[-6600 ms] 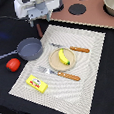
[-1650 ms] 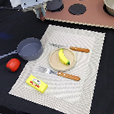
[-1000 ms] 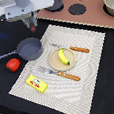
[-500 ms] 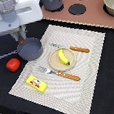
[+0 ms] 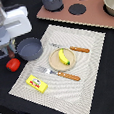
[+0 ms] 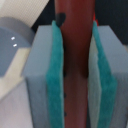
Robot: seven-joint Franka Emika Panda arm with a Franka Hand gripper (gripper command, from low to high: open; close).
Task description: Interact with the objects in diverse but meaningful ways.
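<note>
The hand (image 6: 75, 75) is pinching a red-brown rod-like item (image 6: 75, 50) squarely between its teal pads (image 6: 54, 80), just beside the grey pan (image 5: 30, 48); it is looking rigid, light, smooth, possibly slippery.

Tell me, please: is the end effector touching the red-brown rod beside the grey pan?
Touching. The wrist view shows the end effector with both teal pads pressed against the red-brown rod, no gap on either side.
</note>
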